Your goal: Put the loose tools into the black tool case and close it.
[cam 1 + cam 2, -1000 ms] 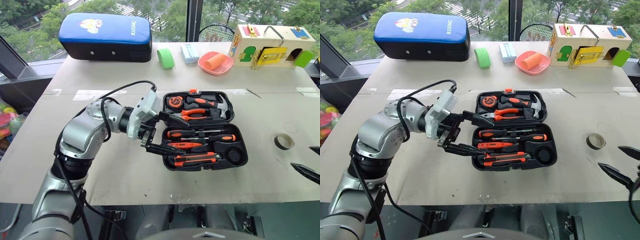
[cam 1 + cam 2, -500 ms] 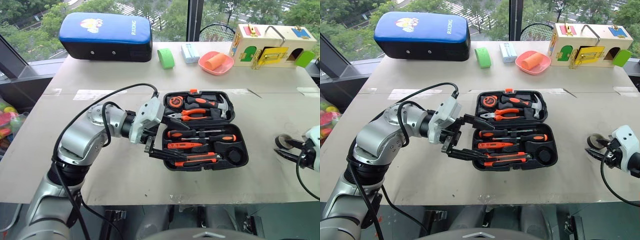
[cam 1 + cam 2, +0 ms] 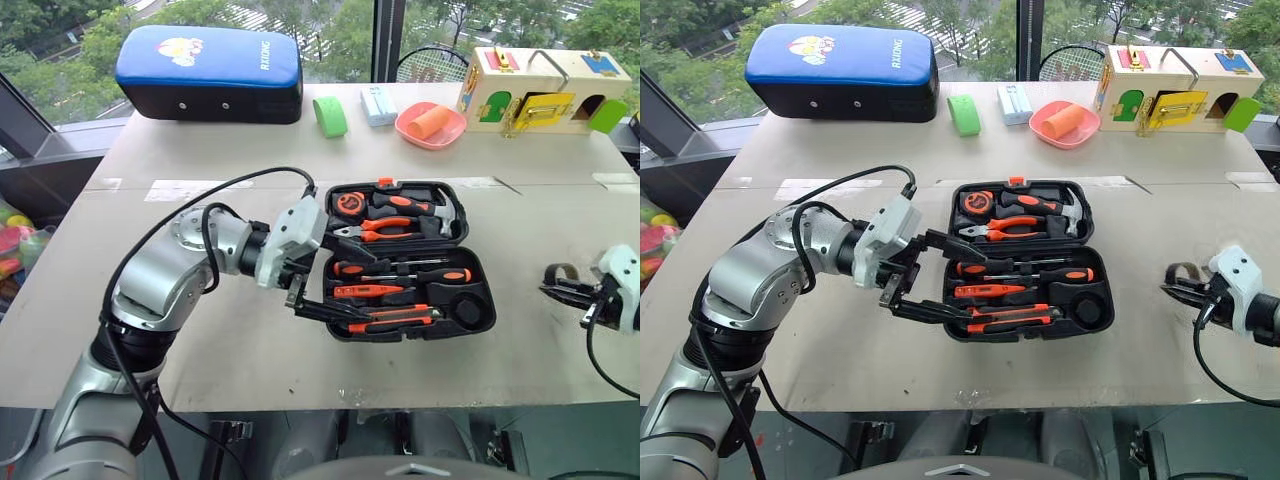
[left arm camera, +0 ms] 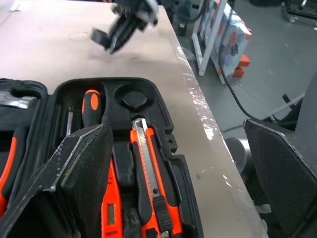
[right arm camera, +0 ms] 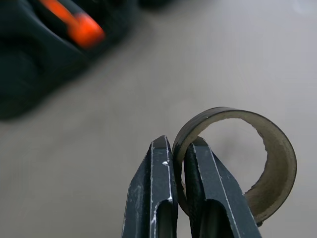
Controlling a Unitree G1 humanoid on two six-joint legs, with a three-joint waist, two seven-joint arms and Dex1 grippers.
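Note:
The black tool case (image 3: pixel 410 260) lies open at mid-table. In its near half lie two screwdrivers (image 3: pixel 405 268), the orange tester pen (image 3: pixel 365 291) and the utility knife (image 3: pixel 392 320), beside a bare round recess (image 3: pixel 468 308). My left gripper (image 3: pixel 318 276) is open at the case's left end, one finger (image 4: pixel 84 163) over the tools and the other off the case's front edge. To the right of the case my right gripper (image 5: pixel 179 146) is shut on the wall of the dark tape roll (image 5: pixel 277 168), which stands on edge (image 3: pixel 1180 275).
Hammer, pliers and tape measure (image 3: pixel 351 203) sit in the case's far half. Along the table's back stand a blue-black cushion (image 3: pixel 210 72), a green roll (image 3: pixel 330 116), a small pale box (image 3: pixel 379 104), a pink bowl (image 3: pixel 431 125) and a wooden toy box (image 3: pixel 545 90).
My right gripper came in from the right edge and shut on the tape roll. The left arm has stayed put.

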